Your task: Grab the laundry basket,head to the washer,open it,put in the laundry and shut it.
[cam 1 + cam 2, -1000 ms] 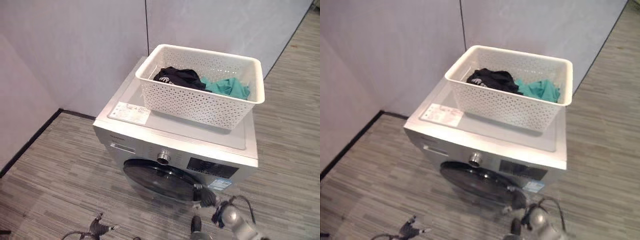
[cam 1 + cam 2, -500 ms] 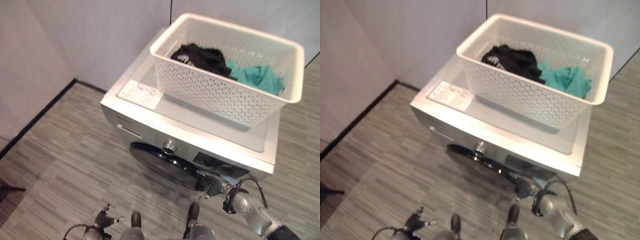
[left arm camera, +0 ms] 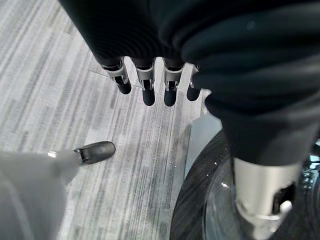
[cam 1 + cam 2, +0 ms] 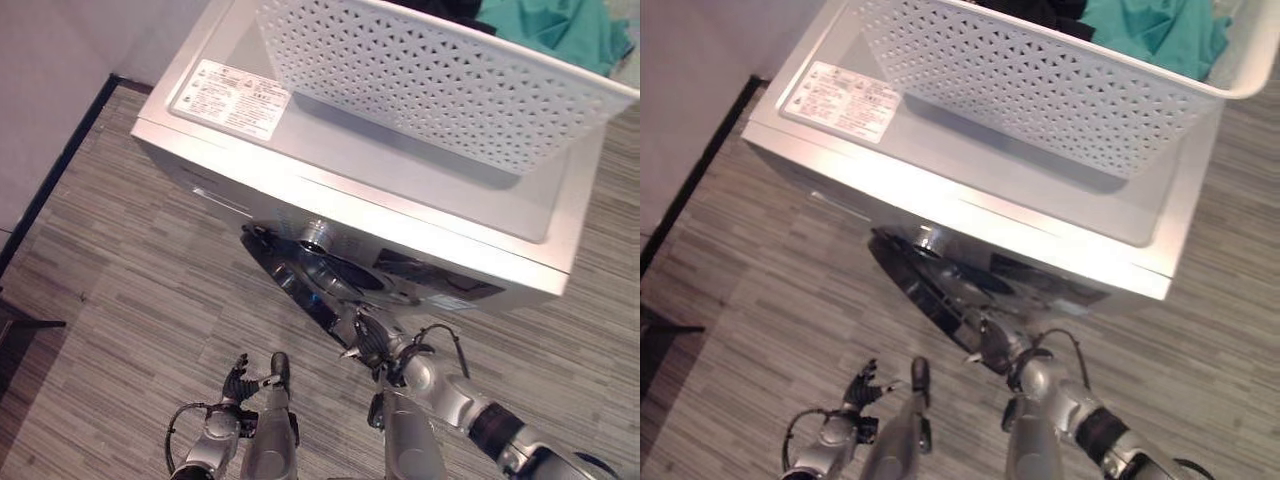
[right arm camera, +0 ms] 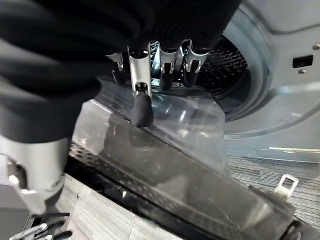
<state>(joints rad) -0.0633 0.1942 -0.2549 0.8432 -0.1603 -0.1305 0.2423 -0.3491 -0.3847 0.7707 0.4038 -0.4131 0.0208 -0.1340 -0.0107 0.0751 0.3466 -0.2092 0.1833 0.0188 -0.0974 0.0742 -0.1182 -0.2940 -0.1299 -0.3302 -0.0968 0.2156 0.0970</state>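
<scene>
Low over the floor [image 4: 120, 300], the left hand [image 4: 240, 381] hangs with fingers relaxed, holding nothing. The right hand [image 5: 150, 70] has its fingers hooked over the rim of the washer door [image 5: 165, 150], swung partly open; its wrist view reveals the drum [image 5: 227, 62] behind. Atop the washer [image 4: 400, 190], toward its back edge, sits the white laundry basket [image 4: 430, 80] with teal clothing [image 4: 1150, 25].

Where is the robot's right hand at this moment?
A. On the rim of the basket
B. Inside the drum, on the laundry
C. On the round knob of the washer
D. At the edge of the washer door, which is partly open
D: the right hand has its fingers on the door, which is swung off the drum.
</scene>
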